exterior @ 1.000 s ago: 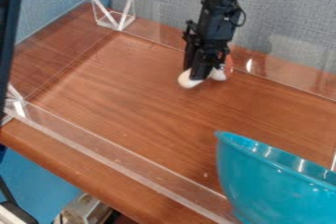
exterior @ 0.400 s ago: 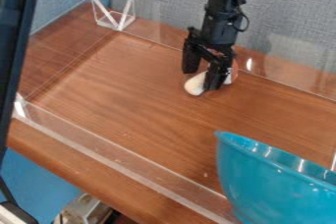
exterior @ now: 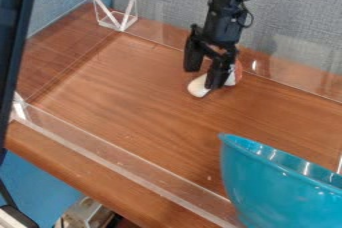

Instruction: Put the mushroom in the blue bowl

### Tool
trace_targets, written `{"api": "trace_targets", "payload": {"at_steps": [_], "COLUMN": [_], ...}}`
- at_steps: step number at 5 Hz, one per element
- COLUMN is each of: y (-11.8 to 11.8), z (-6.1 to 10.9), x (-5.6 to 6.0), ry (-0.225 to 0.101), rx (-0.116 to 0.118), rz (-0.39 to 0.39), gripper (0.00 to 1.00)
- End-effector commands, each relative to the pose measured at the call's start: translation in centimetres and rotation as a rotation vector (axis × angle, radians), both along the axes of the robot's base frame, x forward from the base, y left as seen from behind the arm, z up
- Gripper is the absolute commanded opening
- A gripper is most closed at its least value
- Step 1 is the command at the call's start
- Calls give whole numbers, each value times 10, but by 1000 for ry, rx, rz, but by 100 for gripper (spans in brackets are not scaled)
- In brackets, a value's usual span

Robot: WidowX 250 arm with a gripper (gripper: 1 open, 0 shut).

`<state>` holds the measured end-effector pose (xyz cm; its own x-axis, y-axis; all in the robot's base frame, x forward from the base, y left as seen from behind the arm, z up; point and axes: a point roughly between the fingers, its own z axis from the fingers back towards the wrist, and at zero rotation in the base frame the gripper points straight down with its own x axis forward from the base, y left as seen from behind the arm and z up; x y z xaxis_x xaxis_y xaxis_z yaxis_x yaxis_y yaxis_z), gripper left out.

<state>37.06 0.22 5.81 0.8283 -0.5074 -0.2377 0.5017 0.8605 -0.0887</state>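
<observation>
Although the blue bowl (exterior: 287,182) sits nearest the camera, well apart from the gripper (exterior: 210,68) toward the lower right, nothing is seen inside it. Farther back, the jaws, clamped a second ago, are now spread wide, and the mushroom (exterior: 202,85) is released onto the wooden table (exterior: 120,82), just below the fingertips. A failed or abandoned grasp is suggested, so the transfer remains undone. Only a cream-white body and part of the red-orange cap are discernible; the cap is largely hidden.
</observation>
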Motion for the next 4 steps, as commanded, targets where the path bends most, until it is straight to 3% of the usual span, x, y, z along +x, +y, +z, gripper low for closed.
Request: {"api": "trace_targets", "payload": {"at_steps": [1,3,4], "y": [2,-1,-7], "z": [41,35,43], "x": [10,14,14], "ry": [-135,-150,-156], "rx": [-7,-9,-6], "rz": [-6,-6,27], "gripper": [100,100,100]}}
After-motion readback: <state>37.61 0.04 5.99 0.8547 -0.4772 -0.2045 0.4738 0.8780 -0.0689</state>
